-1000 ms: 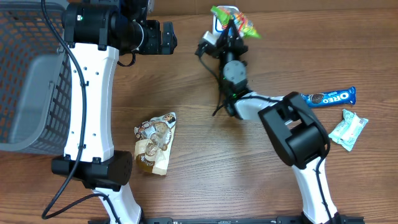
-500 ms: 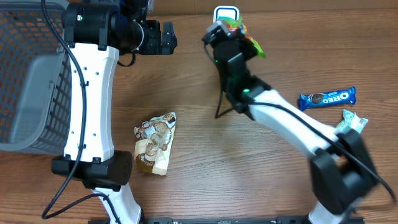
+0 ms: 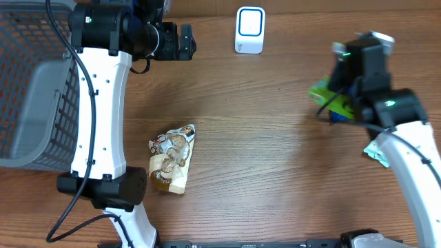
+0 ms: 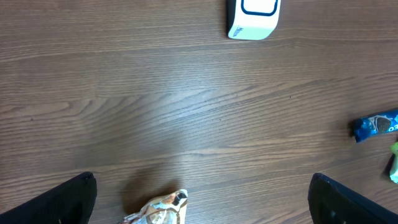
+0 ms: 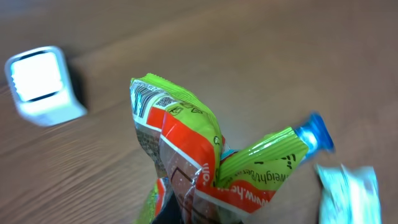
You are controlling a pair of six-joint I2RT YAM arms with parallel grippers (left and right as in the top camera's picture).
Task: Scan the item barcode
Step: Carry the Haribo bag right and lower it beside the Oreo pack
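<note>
One green packet [image 5: 180, 143] pinched by right gripper [image 5: 171, 216], long axis straight outward; left gripper [image 4: 200, 186] spread.

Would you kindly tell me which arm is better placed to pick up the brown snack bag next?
Left, probably: the left gripper is open and empty, and the brown snack bag lies near that arm's base. The right gripper is shut on the green packet.

Brown wood-grain table [image 3: 275, 172], evenly lit
</note>
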